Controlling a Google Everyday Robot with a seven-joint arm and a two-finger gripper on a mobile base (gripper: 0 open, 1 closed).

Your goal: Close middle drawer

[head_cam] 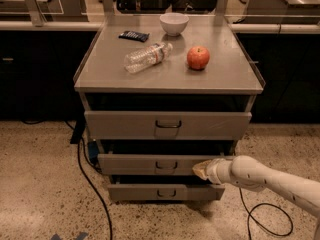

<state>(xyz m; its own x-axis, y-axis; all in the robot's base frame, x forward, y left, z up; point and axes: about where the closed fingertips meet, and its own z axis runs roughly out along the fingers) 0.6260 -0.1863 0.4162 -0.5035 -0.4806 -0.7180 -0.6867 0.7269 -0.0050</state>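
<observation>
The middle drawer (150,164) is a wide, shallow grey metal drawer with a small dark bail handle (166,165). It stands partly out from the cabinet (90,104), with a narrow dark gap above its front. My gripper (199,170) comes in from the lower right on a white arm (270,180). Its tan tip rests against the right part of the middle drawer's front panel, to the right of the handle. The taller top drawer (167,125) and the lowest drawer (165,192) sit above and below it.
On the cabinet top lie a clear plastic bottle (147,56), a red apple (198,57), a white bowl (174,23) and a dark snack packet (134,35). Black cables run on the speckled floor at the left (92,184) and right (265,219). Dark counters stand behind.
</observation>
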